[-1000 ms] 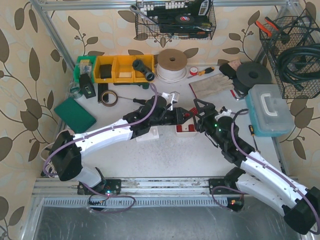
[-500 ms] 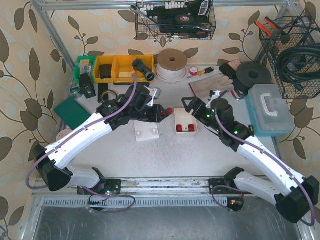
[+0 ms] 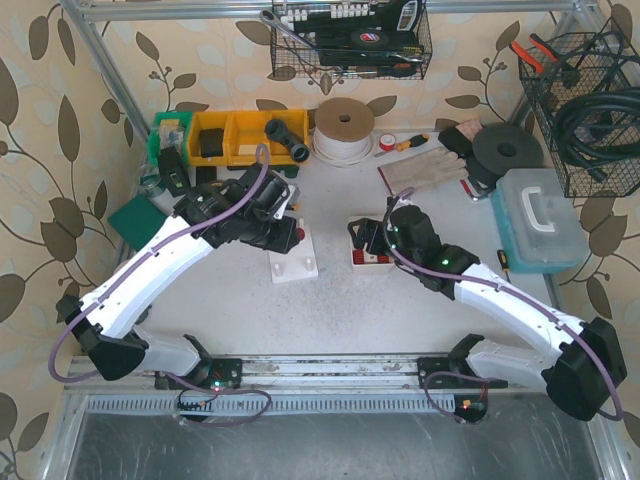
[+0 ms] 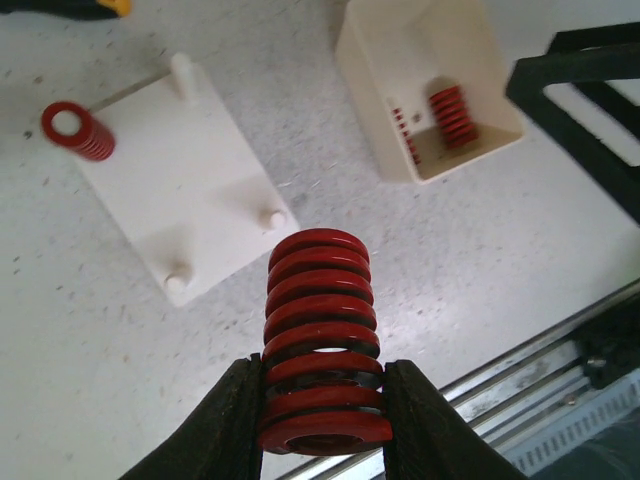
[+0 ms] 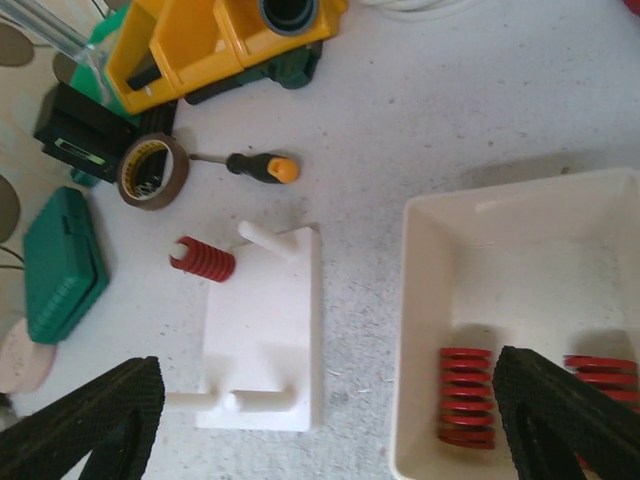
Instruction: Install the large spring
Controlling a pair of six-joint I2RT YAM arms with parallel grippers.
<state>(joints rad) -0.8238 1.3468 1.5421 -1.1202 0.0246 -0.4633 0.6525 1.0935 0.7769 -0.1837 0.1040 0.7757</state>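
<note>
Left claw (image 4: 322,405) retreated; large spring (image 4: 320,300) points straight ahead.

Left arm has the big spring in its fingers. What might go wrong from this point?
1. The left gripper pinches the large spring only at the end coils; it may tilt or pop free when pressed onto a peg.
2. Nothing visible clamps the white plate, so a misaligned push might slide it or disturb the small spring already seated.

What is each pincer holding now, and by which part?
The left pincer clamps the large red spring by the coils at one end, from both sides. The right pincer is open and holds nothing.
</note>
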